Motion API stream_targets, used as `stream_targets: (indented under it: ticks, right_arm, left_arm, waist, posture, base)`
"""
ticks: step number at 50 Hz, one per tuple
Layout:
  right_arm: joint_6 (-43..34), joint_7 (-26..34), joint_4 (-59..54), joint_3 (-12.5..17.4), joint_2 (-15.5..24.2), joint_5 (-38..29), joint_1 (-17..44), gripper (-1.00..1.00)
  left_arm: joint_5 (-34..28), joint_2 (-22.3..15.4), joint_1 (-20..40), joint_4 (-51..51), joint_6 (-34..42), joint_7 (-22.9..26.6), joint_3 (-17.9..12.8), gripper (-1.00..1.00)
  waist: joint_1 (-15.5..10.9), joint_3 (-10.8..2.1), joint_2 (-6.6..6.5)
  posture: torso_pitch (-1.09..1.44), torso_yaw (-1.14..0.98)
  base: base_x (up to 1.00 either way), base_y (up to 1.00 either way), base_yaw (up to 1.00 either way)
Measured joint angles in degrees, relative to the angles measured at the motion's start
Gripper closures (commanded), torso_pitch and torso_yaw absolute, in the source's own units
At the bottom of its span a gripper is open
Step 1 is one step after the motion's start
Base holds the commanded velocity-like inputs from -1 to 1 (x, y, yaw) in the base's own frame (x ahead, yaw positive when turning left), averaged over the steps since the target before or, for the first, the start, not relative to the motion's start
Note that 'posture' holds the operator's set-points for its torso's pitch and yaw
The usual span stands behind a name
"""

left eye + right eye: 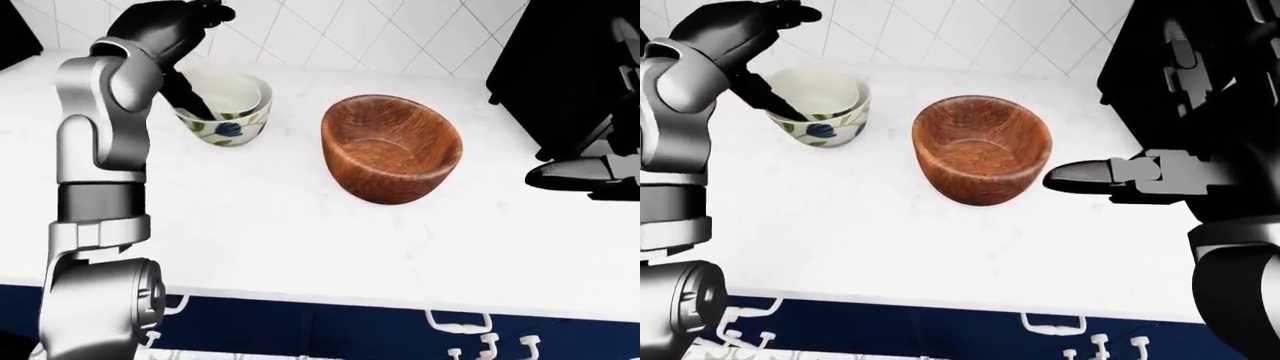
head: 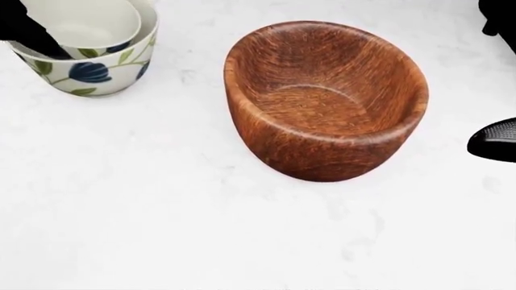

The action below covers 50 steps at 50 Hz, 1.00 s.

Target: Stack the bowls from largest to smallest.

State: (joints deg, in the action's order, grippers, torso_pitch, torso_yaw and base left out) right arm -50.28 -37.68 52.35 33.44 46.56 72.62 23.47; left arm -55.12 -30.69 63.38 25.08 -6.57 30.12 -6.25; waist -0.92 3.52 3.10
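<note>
- Where the left-eye view looks over the counter [image 1: 300, 225], the left hand [image 1: 165, 30] hangs over the floral bowl [image 1: 232, 127], one dark finger [image 1: 188, 97] against its rim, fingers apart.
- Head view: a white bowl [image 2: 84, 21] nests inside it; the wooden bowl [image 2: 326, 99] sits apart, rightward.
- Right-eye view: the right hand [image 1: 1120, 174] hovers beside the wooden bowl, fingers unclear.

White marbled tabletop [image 1: 300, 225], faint grey veining, fills most of all views. White tiled wall [image 1: 380, 30] behind it at top of both eye views, tiles set diagonally, grey grout. Below the tabletop edge: dark navy cabinet fronts [image 1: 330, 334] with white hooks or handles [image 1: 458, 324] hanging along bottom of eye views. Dark shape in left-eye view's top-left corner, can't identify.
</note>
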Motion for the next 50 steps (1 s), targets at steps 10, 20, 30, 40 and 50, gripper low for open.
stream_targets:
  ticks: [10, 20, 30, 40, 50]
  right_arm:
    - [0.4, -1.3, 0.0, -0.6, 0.9, 1.1, 0.6, -1.0]
    - [0.5, -0.2, -0.1, -0.5, -0.2, -0.2, -0.3, -1.0]
    - [0.5, 1.8, 0.6, 0.2, -2.2, -2.4, -2.1, -1.0]
    - [-0.1, 3.4, 1.0, 0.6, -3.9, -4.3, -2.9, -1.0]
    - [-0.4, 4.6, 1.0, 0.4, -5.1, -6.1, -3.1, -1.0]
  left_arm:
    - [3.3, -1.6, -2.6, -9.5, 0.6, 9.0, -1.5, -0.62]
    - [3.5, 0.3, -6.9, -13.2, 0.1, 14.5, -0.6, -0.62]
    - [0.5, 2.7, -8.3, -11.1, -1.3, 11.7, 0.4, -0.55]
    - [-3.5, 3.6, -9.2, -7.9, -3.4, 8.8, 1.1, -0.51]
    - [-6.5, 3.0, -8.8, -5.2, -3.2, 6.8, 0.8, -0.48]
  waist:
    - [-0.2, 0.04, -0.13]
    - [-0.3, 0.23, 0.04]
    - [-0.2, -0.06, 0.06]
    - [-0.1, -0.2, -0.03]
    - [0.0, -0.36, -0.16]
  posture:
    - [0.0, 0.0]
    - [0.0, 0.0]
    - [0.0, 0.0]
    - [0.0, 0.0]
    - [0.0, 0.0]
  base:
    - [0.0, 0.0, 0.0]
    - [0.0, 0.0, 0.0]
    - [0.0, 0.0, 0.0]
    - [0.0, 0.0, 0.0]
    - [0.0, 0.0, 0.0]
